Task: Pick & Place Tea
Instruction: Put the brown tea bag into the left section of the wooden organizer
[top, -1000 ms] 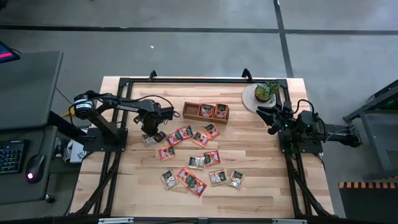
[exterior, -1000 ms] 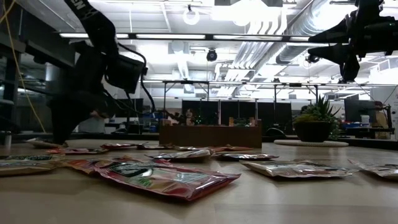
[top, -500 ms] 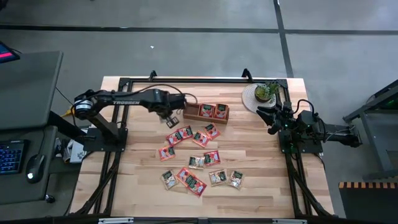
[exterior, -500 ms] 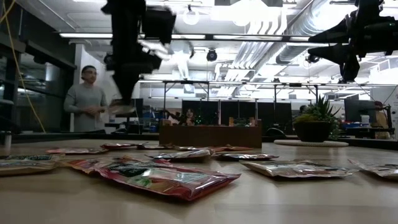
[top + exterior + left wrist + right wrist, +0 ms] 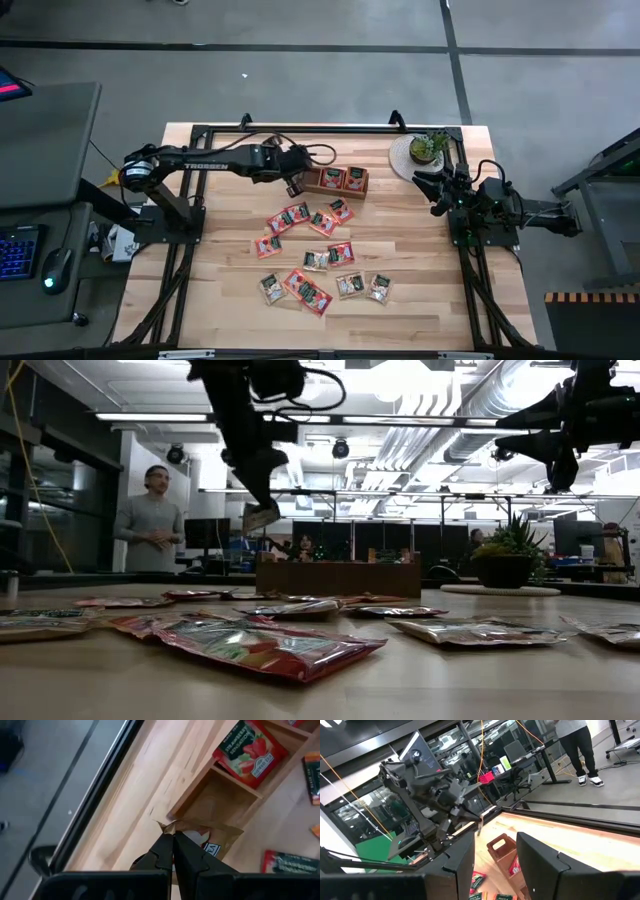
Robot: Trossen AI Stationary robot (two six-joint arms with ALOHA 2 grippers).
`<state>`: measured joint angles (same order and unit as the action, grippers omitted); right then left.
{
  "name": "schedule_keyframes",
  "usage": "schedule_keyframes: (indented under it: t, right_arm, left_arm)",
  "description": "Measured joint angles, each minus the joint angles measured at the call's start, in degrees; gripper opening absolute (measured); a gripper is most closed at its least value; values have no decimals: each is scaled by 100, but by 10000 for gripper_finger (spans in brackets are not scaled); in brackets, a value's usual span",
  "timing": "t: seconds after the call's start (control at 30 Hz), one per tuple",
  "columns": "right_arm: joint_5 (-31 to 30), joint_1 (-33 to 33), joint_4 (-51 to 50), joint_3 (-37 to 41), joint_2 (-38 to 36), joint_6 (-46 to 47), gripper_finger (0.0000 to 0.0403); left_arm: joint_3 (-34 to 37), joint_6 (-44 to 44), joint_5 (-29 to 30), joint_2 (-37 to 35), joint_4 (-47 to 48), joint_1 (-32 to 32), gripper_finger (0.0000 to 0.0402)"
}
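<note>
Pale-wood planks form the table (image 5: pixel 420 260), over which the left arm is stretched out almost level from its base at the left edge. The left gripper (image 5: pixel 173 836) is held above the left end of the wooden tray (image 5: pixel 331 180), its jaws pressed fully together on the corner of a pale tea sachet (image 5: pixel 212 840), which hangs tilted above the tray's empty end compartment (image 5: pixel 220 800). In the low view this sachet is seen lifted clear of the table. Red strawberry sachets (image 5: pixel 343 179) lie in the tray's other two compartments. The remaining tea sachets (image 5: pixel 318 255) are scattered flat across the middle of the table. The right gripper (image 5: pixel 432 192) is kept raised near the potted plant (image 5: pixel 428 147), its fingers parted and nothing held between them.
</note>
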<state>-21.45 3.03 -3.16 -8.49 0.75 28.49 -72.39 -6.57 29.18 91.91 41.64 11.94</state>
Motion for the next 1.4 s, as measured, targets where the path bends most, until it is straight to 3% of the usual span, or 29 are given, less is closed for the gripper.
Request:
schedule_keyframes:
  t: [0.33, 0.67, 1.07, 1.4]
  right_arm:
    - [0, -2, 0, 0, 0, 2, 142]
    - [0, -2, -2, 0, 0, 39, 142]
    - [-2, -2, -4, 0, -2, 173, 142]
    - [-3, 0, -6, 0, 0, 298, 142]
  left_arm:
    - [-2, 1107, 323, 703, -801, 2, 0]
    - [-1, 1782, 443, 768, -1583, 0, 0]
    - [-4, 2133, 265, 1224, -1632, 2, 0]
    - [1, 2150, 486, 1304, -1747, 9, 4]
